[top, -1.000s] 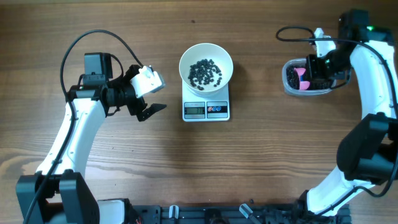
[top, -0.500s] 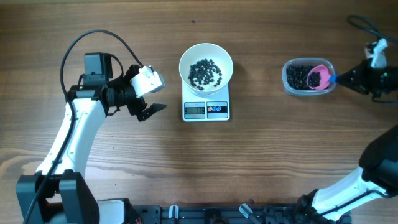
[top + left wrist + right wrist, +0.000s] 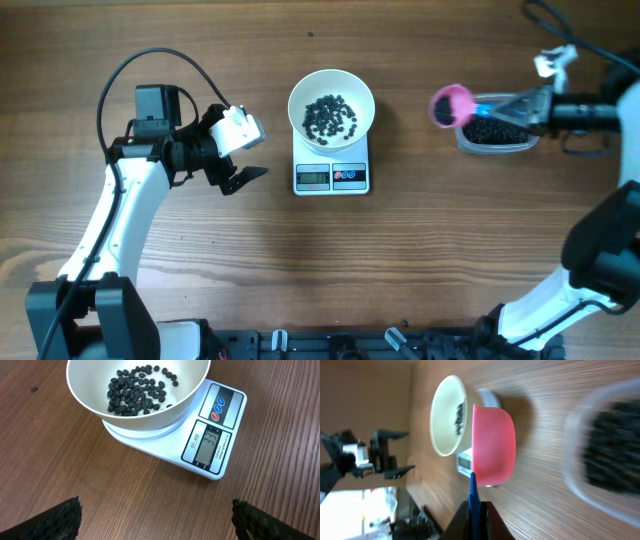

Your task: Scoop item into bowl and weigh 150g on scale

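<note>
Left gripper [image 3: 245, 152]: yours stands wide open and empty, left of the scale [image 3: 332, 176], apart from it.
Right gripper [image 3: 525, 107]: you have it pinched tight on the blue handle of the pink scoop [image 3: 449, 105].
Scoop: in the air between the bowl [image 3: 331, 103] and the clear tub [image 3: 495, 135], nearer the tub.
Beads [image 3: 330, 115]: a thin scatter in the bowl; more in the tub.
Bowl: sits on the scale.

Open table [image 3: 415, 150] between bowl [image 3: 331, 88] and tub [image 3: 497, 139], pink scoop [image 3: 450, 104] at tub's left rim
</note>
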Tool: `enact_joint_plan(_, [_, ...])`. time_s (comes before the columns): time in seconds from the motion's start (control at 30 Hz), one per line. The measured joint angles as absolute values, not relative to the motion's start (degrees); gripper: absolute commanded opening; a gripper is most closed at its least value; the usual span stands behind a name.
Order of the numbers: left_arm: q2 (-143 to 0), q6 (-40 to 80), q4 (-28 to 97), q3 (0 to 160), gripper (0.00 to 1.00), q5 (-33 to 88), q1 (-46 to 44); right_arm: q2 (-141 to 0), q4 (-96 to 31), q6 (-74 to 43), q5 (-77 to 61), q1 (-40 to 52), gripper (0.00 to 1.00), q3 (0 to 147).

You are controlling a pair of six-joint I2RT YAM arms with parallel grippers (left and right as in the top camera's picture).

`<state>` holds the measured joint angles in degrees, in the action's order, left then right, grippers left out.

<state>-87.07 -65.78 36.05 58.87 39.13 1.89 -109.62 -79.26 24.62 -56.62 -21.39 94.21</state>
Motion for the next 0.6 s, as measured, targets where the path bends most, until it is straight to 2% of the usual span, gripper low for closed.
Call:
enact_joint_plan(0.3, [-87.07, -65.78, 36.03, 58.87, 1.00, 39.13, 1.89, -109.62, -67.96, 10.22, -53.01, -0.95, 0.04, 104.77])
enact_joint_plan(0.43, [-87.07, -65.78, 36.05, 58.87, 1.00, 39.13, 1.89, -109.65, -63.13, 3.62, -41.06, 8.38, 0.04, 105.47])
enact_joint_plan(0.6, [-87.07, -65.78, 36.03, 58.87, 1.00, 39.13, 1.89, -109.65, -59.51, -0.14, -19.57, 19.22, 0.04, 105.47])
